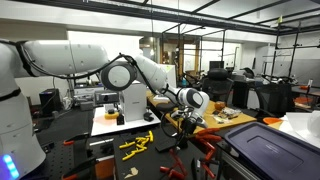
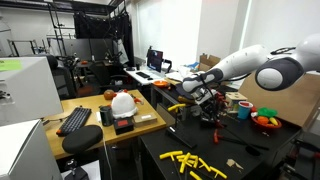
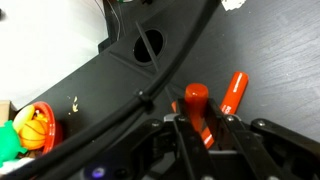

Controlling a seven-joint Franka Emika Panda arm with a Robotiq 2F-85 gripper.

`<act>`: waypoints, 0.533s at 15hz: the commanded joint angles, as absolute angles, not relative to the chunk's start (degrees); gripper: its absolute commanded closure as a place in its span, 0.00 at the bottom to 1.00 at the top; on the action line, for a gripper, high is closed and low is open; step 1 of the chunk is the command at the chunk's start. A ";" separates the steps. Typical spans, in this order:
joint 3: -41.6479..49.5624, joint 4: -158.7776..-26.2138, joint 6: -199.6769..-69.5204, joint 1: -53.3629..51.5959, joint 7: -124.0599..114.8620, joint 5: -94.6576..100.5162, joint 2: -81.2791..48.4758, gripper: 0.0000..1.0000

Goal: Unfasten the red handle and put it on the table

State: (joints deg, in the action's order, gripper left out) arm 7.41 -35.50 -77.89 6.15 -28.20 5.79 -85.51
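Observation:
In the wrist view a red cylindrical handle [image 3: 195,100] stands between my gripper's [image 3: 205,132] two black fingers, which close against its sides. A second orange-red bar [image 3: 234,92] lies slanted beside it on the black table [image 3: 270,40]. In both exterior views the gripper [image 1: 188,118] [image 2: 206,100] hangs low over the black table [image 1: 90,150] [image 2: 255,160], and the handle itself is too small to make out there.
Yellow tools [image 1: 136,145] [image 2: 190,160] lie on the table. A light wooden board [image 2: 95,125] holds a white helmet [image 2: 122,102] and a keyboard [image 2: 75,120]. A bowl of toy fruit [image 2: 265,120] [image 3: 30,130] stands close by. Red tools [image 1: 205,147] lie near the gripper.

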 commanded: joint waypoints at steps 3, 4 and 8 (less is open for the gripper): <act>9.36 -34.82 -76.18 4.85 -27.14 7.48 -85.51 0.94; 9.58 -34.86 -76.20 4.64 -27.17 7.67 -85.51 0.94; 9.97 -34.99 -76.46 4.13 -27.24 8.00 -85.51 0.94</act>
State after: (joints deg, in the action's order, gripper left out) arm 8.86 -35.53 -77.89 5.03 -28.20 6.75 -85.51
